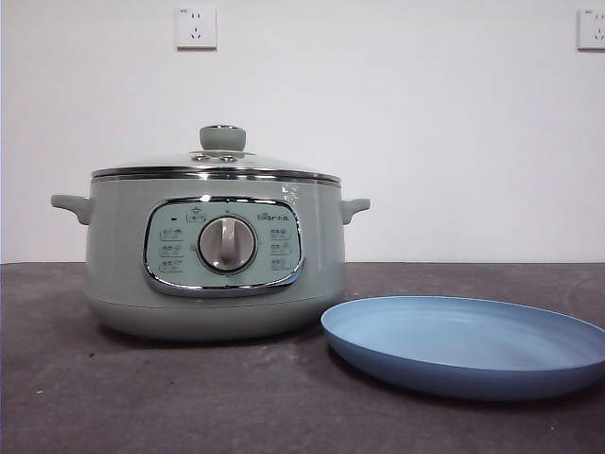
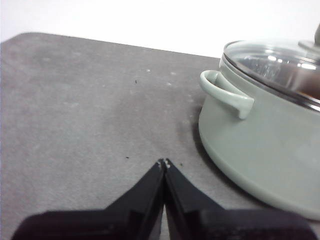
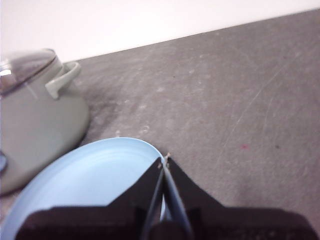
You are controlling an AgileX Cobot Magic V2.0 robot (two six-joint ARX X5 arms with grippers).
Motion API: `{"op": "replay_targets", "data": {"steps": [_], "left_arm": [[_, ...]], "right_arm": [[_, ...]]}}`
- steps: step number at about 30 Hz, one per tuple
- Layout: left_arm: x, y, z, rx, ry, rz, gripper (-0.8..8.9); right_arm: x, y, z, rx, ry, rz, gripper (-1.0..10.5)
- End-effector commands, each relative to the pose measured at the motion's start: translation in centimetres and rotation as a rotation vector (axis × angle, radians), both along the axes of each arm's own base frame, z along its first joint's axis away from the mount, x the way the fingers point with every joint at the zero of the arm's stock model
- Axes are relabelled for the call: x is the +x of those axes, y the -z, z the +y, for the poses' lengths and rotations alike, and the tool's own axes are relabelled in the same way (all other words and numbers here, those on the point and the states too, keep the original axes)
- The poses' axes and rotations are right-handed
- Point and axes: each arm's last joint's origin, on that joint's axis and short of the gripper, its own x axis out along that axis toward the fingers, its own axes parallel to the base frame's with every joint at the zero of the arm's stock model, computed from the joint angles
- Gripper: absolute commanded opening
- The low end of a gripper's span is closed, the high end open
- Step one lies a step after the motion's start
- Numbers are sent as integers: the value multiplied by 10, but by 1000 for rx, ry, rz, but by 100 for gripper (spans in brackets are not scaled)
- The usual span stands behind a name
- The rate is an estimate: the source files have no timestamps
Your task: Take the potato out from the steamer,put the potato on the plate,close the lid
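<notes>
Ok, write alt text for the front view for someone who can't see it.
A sage-green steamer stands on a dark table with its glass lid on. An empty light-blue plate lies beside it, nearer the camera. Behind them is a white wall with two sockets; no robot hand shows in this view.

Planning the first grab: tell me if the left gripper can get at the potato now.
Probably not. The lid sits shut on the steamer, and the left gripper hangs shut off to the side; no potato shows.
</notes>
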Motion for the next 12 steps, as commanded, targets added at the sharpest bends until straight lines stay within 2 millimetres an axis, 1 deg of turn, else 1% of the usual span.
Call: {"op": "replay_targets", "data": {"steps": [1,4,7,12], "left_arm": [[0,4,-1,-83,11,13,-5],[-1,-2,-2,-116,68,-1,-8],[-3,-13,-4,-123,116,-25,-8],[-10,-41,-4,-164,117,-45,-8]], "right_arm": [[1,4,0,85,17,29,-1],[0,1,0,163,29,38,-11],[-1,-8,0,243,40,32,-11],[-6,-35,0,260,5,-29,-12]]}}
